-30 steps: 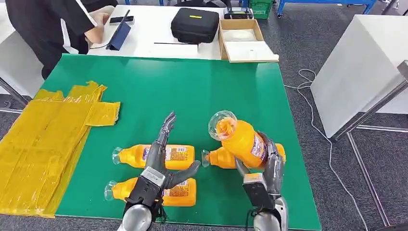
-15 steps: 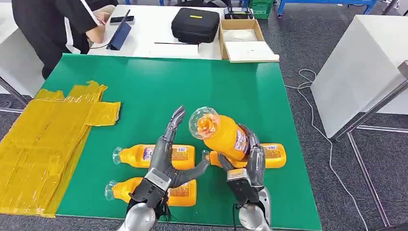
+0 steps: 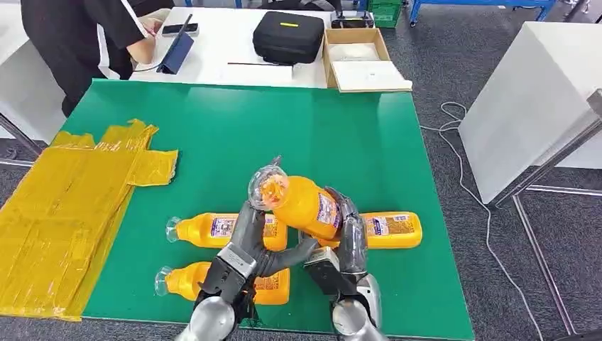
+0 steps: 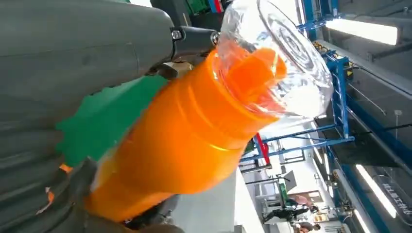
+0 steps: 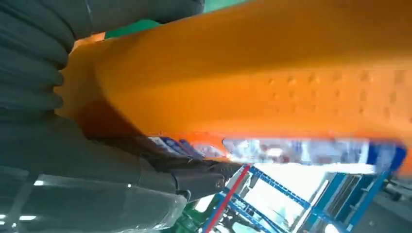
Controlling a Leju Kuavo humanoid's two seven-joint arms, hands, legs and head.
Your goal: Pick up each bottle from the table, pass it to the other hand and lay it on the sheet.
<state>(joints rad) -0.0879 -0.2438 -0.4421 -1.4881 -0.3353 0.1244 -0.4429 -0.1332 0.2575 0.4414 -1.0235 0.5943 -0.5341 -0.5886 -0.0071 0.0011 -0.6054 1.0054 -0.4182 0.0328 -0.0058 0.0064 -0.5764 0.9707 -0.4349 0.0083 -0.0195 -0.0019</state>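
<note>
The right hand (image 3: 348, 238) holds an orange bottle (image 3: 302, 204) up above the green worktop (image 3: 284, 135), its clear cap (image 3: 267, 187) tilted up toward the left. The left hand (image 3: 252, 238) is right beside the bottle with its fingers spread wide, and I cannot tell if it touches it. Three more orange bottles lie flat on the worktop: one (image 3: 387, 229) by the right hand and two (image 3: 206, 229) (image 3: 186, 279) by the left arm. Their labels have writing, but it is too small to read. The yellow sheet (image 3: 67, 206) lies at the left. Farther back are a black case (image 3: 287, 35), a cardboard box (image 3: 362, 60) and a person (image 3: 78, 35).
</note>
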